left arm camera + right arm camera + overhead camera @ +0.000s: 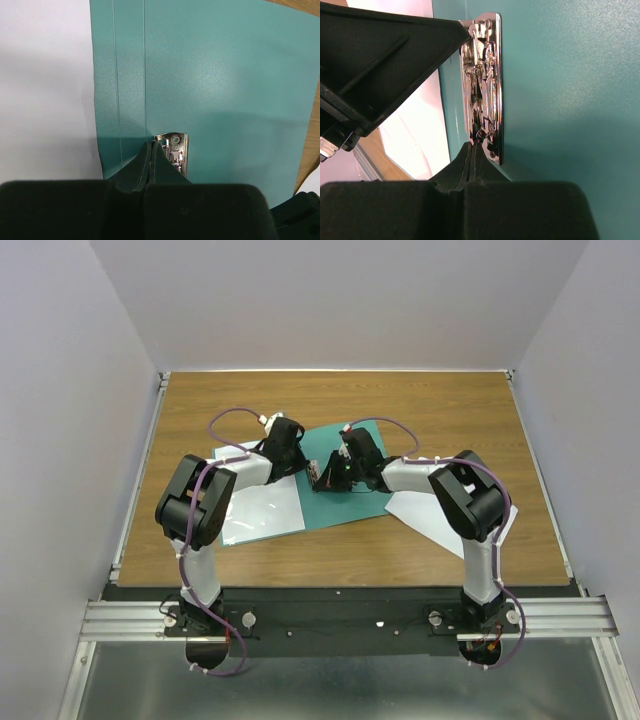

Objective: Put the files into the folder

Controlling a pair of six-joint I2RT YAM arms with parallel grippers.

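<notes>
The teal-green folder (345,502) lies open and flat at mid-table. Its metal clip (484,85) runs along the spine and also shows in the left wrist view (176,150). My left gripper (152,144) is shut, its tips down at one end of the clip. My right gripper (475,146) is shut, its tips at the other end. In the top view the left gripper (304,463) and right gripper (322,482) face each other over the spine. A white sheet (262,515) lies left of the spine. Another white sheet (418,514) lies right, partly under the right arm.
The wooden table (420,405) has metal rails along its left and right edges and grey walls around it. In the right wrist view the left gripper's black finger (390,65) fills the upper left, close to the clip.
</notes>
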